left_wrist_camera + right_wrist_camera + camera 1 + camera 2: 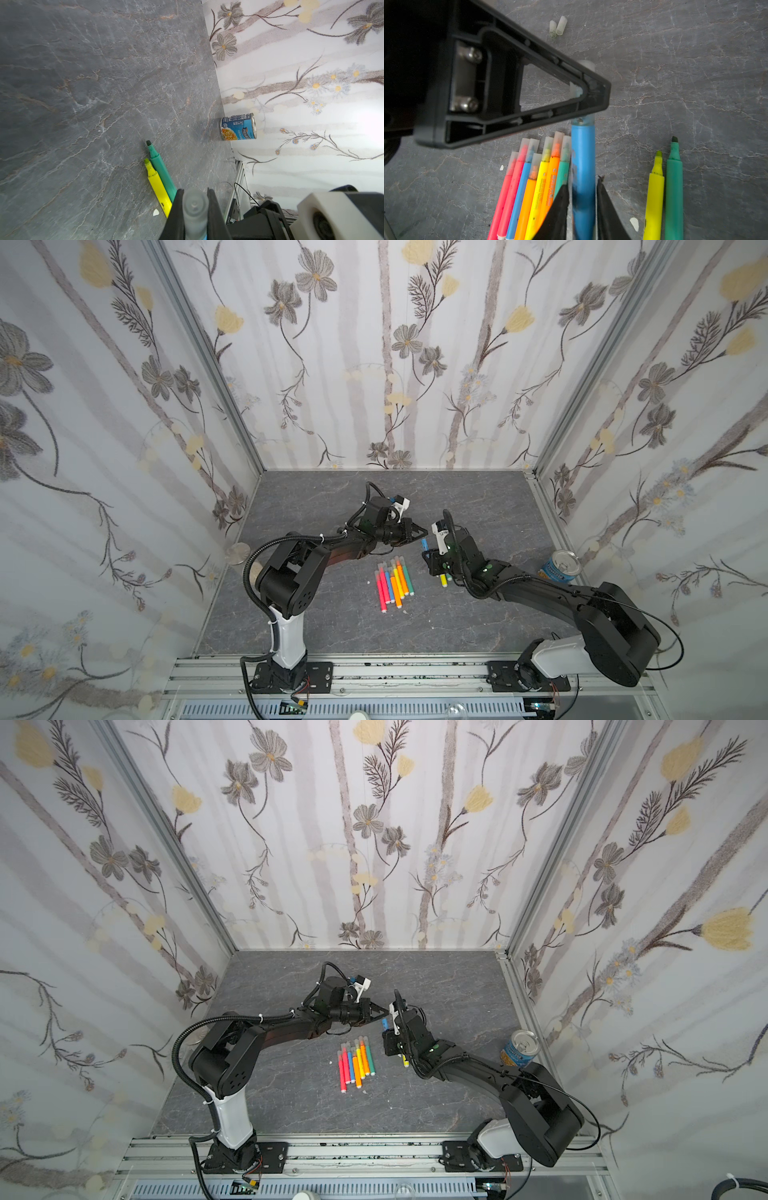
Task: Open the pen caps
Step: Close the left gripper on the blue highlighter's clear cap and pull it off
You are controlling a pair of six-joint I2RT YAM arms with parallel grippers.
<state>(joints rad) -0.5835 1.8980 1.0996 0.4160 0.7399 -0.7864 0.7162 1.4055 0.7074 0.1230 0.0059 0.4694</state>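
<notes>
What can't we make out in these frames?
Whether the cap in the left gripper is off the blue pen: right wrist view, that gripper covers the joint.
Whether the right gripper clamps that pen or only flanks it: right wrist view, blurred close-up.
Yellow pen, green pen: both top views, right arm covers most of them.
Loose caps: too small to find in both top views.

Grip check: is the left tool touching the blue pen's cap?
Touching. Left wrist view: the left tool has both fingers pressed on the cap, no gap.
</notes>
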